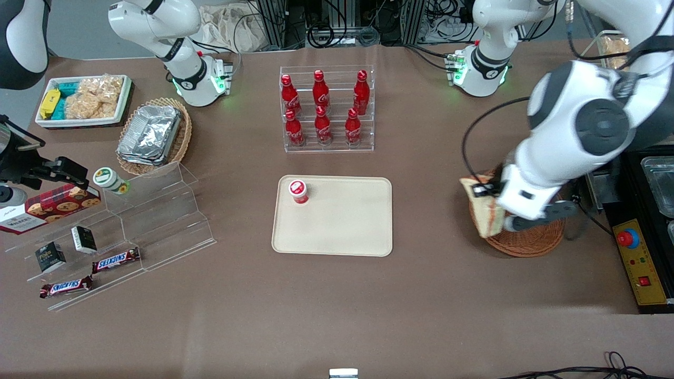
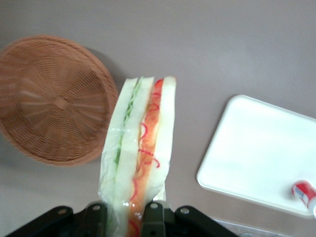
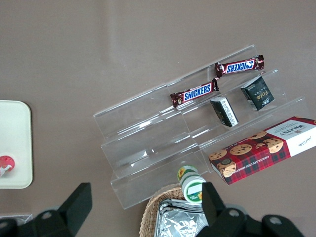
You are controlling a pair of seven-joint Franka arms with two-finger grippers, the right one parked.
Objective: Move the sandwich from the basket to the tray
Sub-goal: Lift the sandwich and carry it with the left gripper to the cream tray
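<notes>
Sandwich lifted, tray next

Sandwich [image 2: 140, 148] hung clamped in the gripper [image 2: 126, 212] above the basket's [image 1: 526, 243] edge nearest the tray [image 1: 337, 231]. The carry was in hand; next, I judged, it needed setting down clear of the bottle [image 1: 298, 191].

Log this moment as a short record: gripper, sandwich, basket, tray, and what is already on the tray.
gripper: left arm's gripper, shut on the sandwich, above the basket's edge
sandwich: wrapped wedge held between the fingers, lifted clear of the basket, not yet over the tray
basket: reddish-brown wicker basket, nothing seen inside it in the wrist view, toward the working arm's end of the table
tray: beige tray, flat at the table's middle
on tray: one small red-capped bottle, at a corner of the tray, upright
</notes>
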